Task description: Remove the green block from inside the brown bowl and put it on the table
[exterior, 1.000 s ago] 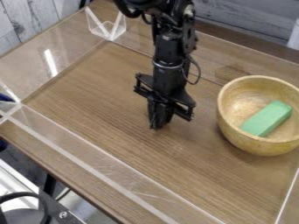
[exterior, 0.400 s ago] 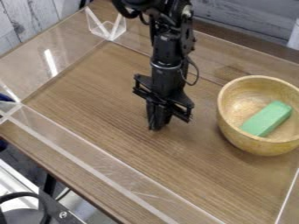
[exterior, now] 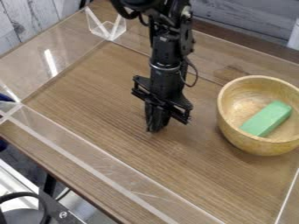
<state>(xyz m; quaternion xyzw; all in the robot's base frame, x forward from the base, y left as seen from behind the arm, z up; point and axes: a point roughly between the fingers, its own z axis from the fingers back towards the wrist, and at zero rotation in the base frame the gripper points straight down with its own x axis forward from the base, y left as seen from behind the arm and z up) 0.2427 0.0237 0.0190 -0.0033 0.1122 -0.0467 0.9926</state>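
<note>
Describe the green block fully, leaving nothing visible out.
The green block is a small, flat, rectangular piece with a plain, bright green surface and a matte look; its material can't be told for sure. It lies inside the brown bowl, in its right part, its long side running diagonally across the picture. The bowl's pale inside surrounds it, and the pincer is well away, not touching it.

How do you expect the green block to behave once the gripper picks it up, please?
The green block will probably stay stiff when squeezed, since its edges look straight and crisp. It seems unlikely to roll, having flat faces, though it might slide against the bowl's curved, smooth-looking inside if nudged.
</note>
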